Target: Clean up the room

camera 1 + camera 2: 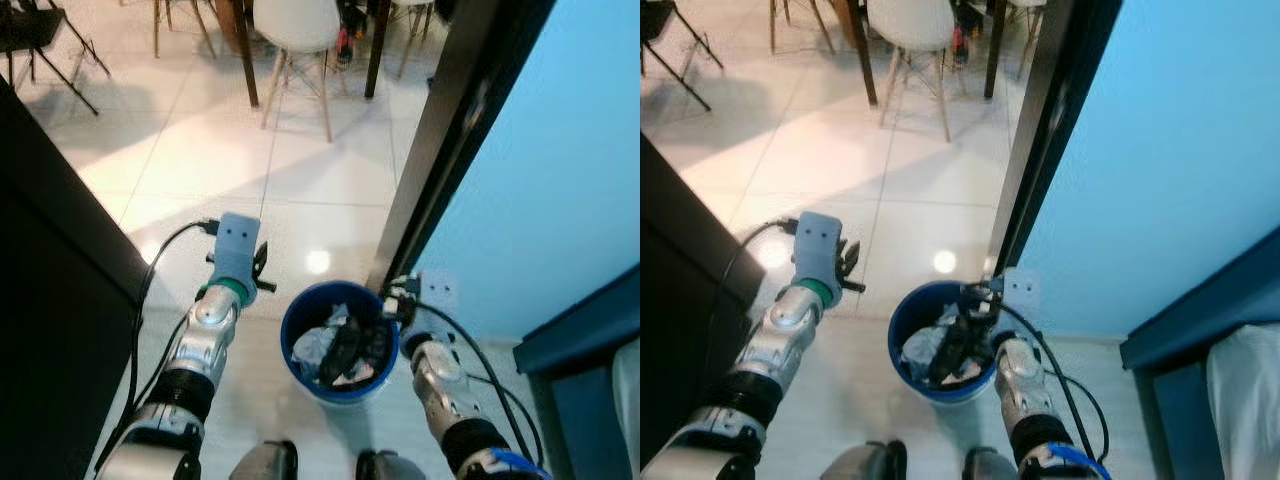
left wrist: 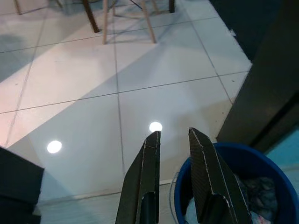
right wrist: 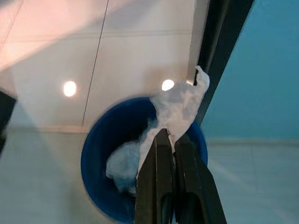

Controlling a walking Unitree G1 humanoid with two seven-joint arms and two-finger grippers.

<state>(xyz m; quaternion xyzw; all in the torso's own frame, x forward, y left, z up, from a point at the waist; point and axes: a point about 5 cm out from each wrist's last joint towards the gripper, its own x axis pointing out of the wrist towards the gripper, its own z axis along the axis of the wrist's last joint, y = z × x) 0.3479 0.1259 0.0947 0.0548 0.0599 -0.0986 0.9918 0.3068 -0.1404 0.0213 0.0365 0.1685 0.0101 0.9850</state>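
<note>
A round blue bin (image 1: 287, 335) stands on the white tiled floor just in front of my feet, with crumpled white paper (image 1: 315, 345) and dark scraps inside. My right gripper (image 3: 170, 135) hangs over the bin's opening, shut on a crumpled white tissue (image 3: 181, 105) that sticks up past its fingertips. In the eye views its black fingers (image 1: 345, 350) are at the bin's right rim. My left gripper (image 2: 173, 134) is held low beside the bin's left rim (image 2: 180, 186), slightly open with nothing between its fingers.
A dark door frame (image 1: 450, 140) and a light blue wall (image 1: 560, 170) rise right behind the bin. Dark furniture (image 1: 50, 290) runs along my left. A white chair (image 1: 297, 30) and table legs stand farther out. A blue ledge (image 1: 585, 325) is at the right.
</note>
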